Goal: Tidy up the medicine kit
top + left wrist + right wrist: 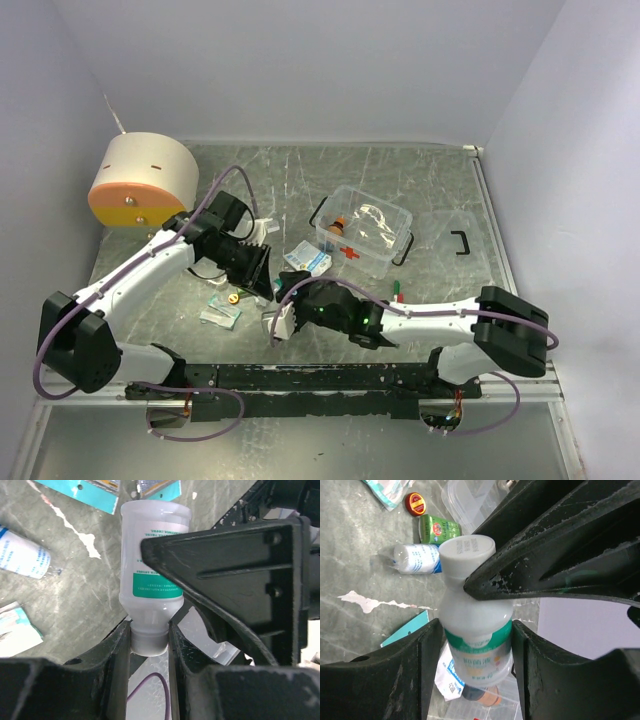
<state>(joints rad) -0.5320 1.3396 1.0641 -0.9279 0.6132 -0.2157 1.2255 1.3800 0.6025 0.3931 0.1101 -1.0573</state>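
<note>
Left pincer (pixel 148 630): clamped on the cap end of a white bottle (pixel 150 520), with the cap nearest its wrist.
Right pincer (pixel 477 630): its fingers flank the bottle's green-banded body closely (whether they press it, I cannot tell).
Crossing: one finger of each pincer lies across the bottle in the other's wrist view.
Medicine kit (pixel 372 262): open on the table (pixel 430 180), beyond the right pincer and off to its right, apart from both.
</note>
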